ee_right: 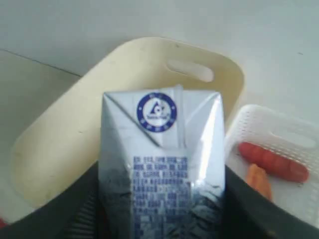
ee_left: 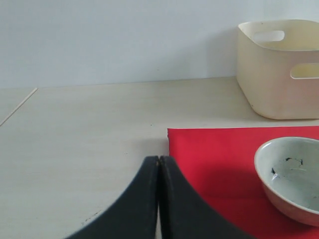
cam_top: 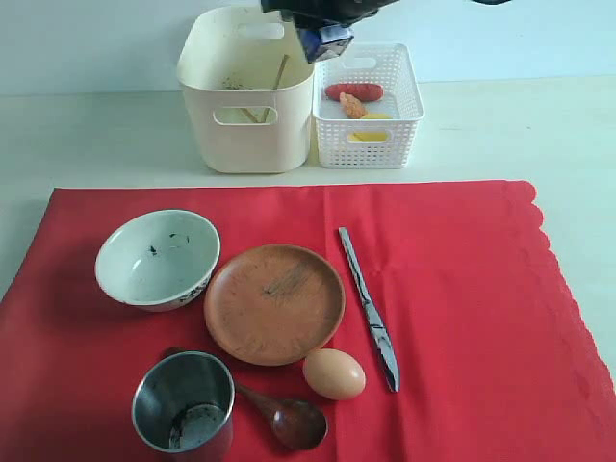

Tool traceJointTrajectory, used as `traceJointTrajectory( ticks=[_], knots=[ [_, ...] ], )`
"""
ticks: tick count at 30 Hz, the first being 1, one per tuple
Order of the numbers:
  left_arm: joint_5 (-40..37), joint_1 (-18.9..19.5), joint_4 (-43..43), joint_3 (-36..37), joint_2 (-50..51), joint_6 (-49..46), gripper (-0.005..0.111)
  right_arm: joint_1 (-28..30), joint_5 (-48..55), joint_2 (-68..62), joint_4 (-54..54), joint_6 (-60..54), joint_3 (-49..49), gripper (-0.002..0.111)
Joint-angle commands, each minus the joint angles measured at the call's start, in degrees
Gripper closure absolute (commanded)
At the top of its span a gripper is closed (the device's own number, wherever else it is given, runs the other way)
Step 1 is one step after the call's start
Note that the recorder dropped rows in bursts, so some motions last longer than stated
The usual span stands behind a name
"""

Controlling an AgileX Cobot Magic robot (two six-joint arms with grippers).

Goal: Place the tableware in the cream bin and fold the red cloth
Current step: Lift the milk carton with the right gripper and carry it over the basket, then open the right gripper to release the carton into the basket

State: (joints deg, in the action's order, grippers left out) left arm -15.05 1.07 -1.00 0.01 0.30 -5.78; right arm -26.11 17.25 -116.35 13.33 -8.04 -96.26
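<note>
Counter: pale, with bare stretches to the left and right of the two bins.
Red cloth: one, spread flat across the near counter. Its scalloped edge is on the right and its far edge lies just in front of the bins. The part right of the knife is bare.
Cream bin: one, upright, behind the cloth's far edge and just beside the white basket.
White basket: one, perforated, holding a red sausage and yellow pieces.
Brown plate: one, at the middle of the cloth.
White bowl: one, upright, left of the plate and near it.
Steel cup: one, upright, at the near left.
Table knife: one, lying right of the plate, apart from it.
Wooden spoon: one, beside the cup.
Milk carton: one, held in the air over the gap between bin and basket.
Right jaws: clamped on the carton's sides.
Left jaws: pressed together, holding nothing, well above the counter by the cloth's far left corner.
Egg: one, just in front of the plate.
Chopsticks: two thin sticks, leaning inside the cream bin.
</note>
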Motion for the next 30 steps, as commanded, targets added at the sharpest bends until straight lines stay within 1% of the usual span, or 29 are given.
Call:
traceJointTrajectory(
  ticks=[1,4,8,10,13,17,19,23,26,28,30],
  knots=[
    [0.05,0.15,-0.53,-0.01,-0.30,-0.02,0.104,5.23,-0.51,-0.35,-0.14,0.77,-0.15,0.108],
    [0.05,0.15,-0.53,-0.01,-0.30,-0.02,0.104,7.47,-2.24,-2.60,-0.14,0.77,-0.15,0.108],
    [0.05,0.15,-0.53,-0.01,-0.30,-0.02,0.104,7.88,-5.35,-5.68,-0.24,0.77,-0.15,0.108],
    [0.05,0.15,-0.53,-0.01,-0.30,-0.02,0.104,7.88,-6.89,-7.12,-0.24,0.77,-0.15,0.106],
    [0.05,0.15,-0.53,-0.01,-0.30,-0.02,0.104,7.88,-8.35,-8.55,0.03,0.77,-0.15,0.096],
    [0.05,0.15,-0.53,-0.01,-0.30,-0.02,0.104,7.77,-9.98,-9.91,0.04,0.77,-0.15,0.075],
    [0.05,0.15,-0.53,-0.01,-0.30,-0.02,0.104,7.77,-10.56,-10.16,0.04,0.77,-0.15,0.062],
    [0.05,0.15,-0.53,-0.01,-0.30,-0.02,0.104,7.77,-10.70,-10.35,2.09,0.77,-0.15,0.045],
    [0.05,0.15,-0.53,-0.01,-0.30,-0.02,0.104,7.77,-10.43,-10.35,6.72,0.77,-0.15,0.037],
    [0.05,0.15,-0.53,-0.01,-0.30,-0.02,0.104,7.77,-8.99,-9.97,11.03,0.65,-0.15,0.036],
    [0.05,0.15,-0.53,-0.01,-0.30,-0.02,0.104,7.90,-5.87,-9.11,12.13,0.65,-0.15,0.036]
  ],
)
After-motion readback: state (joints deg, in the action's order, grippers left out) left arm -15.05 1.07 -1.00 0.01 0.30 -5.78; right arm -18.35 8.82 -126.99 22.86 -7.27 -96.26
